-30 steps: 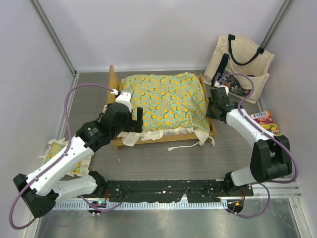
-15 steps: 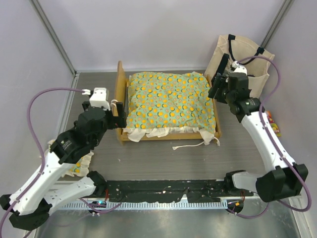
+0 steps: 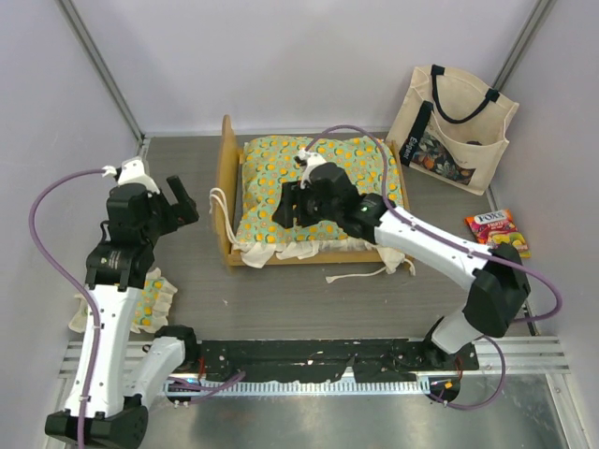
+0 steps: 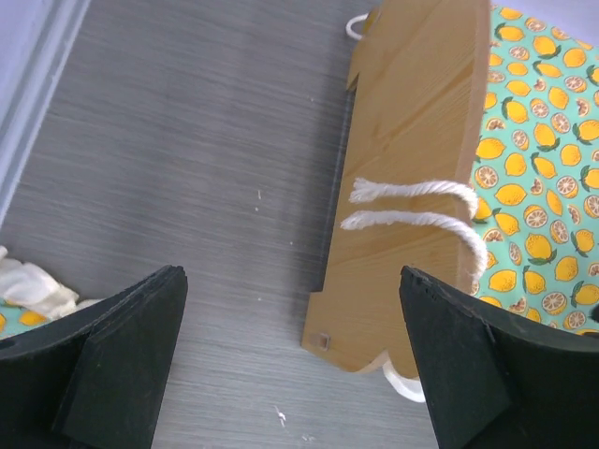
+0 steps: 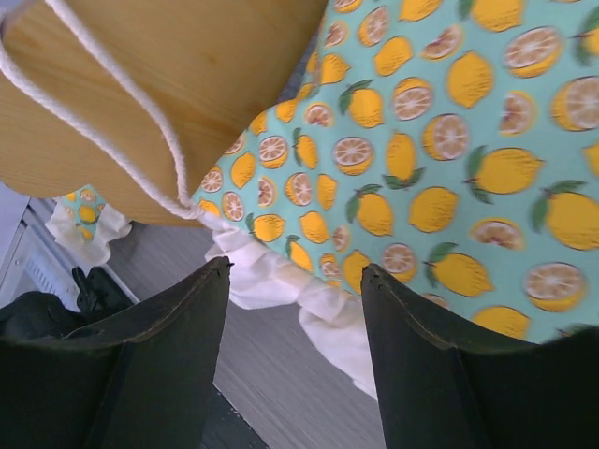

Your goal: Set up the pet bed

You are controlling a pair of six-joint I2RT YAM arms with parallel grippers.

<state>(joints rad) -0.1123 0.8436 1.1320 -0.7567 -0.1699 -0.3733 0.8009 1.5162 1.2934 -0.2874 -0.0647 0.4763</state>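
The pet bed point(image 3: 227, 245) is sitting in the middle of the bench point(image 3: 299, 304), its headboard point(image 4: 412, 140) facing the left arm, and the mattress cushion point(image 3: 356, 164) is already lying inside the frame. The right hand point(image 3: 284, 208) is reaching across the cushion toward its near headboard-side corner with the fingers apart and nothing between them; the left hand point(image 4: 290, 281) is hovering wide open over bare bench just beside the headboard, gripping nothing either. The step seems to be seating that corner. To do it well, the right hand is probably needing to press down just inside the edge so the cream ruffle point(image 5: 271, 281) is falling evenly over the rail and not bunching. The soft cushion is likely giving and creeping under a push, so a short, straight press looks safer than a drag. A white tie cord point(image 4: 412, 220) is draping over the headboard and looks easy to snag on a finger. More ties are trailing onto the bench in front of the bed. The small pillow point(image 3: 150, 301) is lying near the left arm's base, seemingly waiting for its turn. A tote bag point(image 3: 454, 112) and a snack packet point(image 3: 496, 229) are sitting well apart on the right, blocking nothing.
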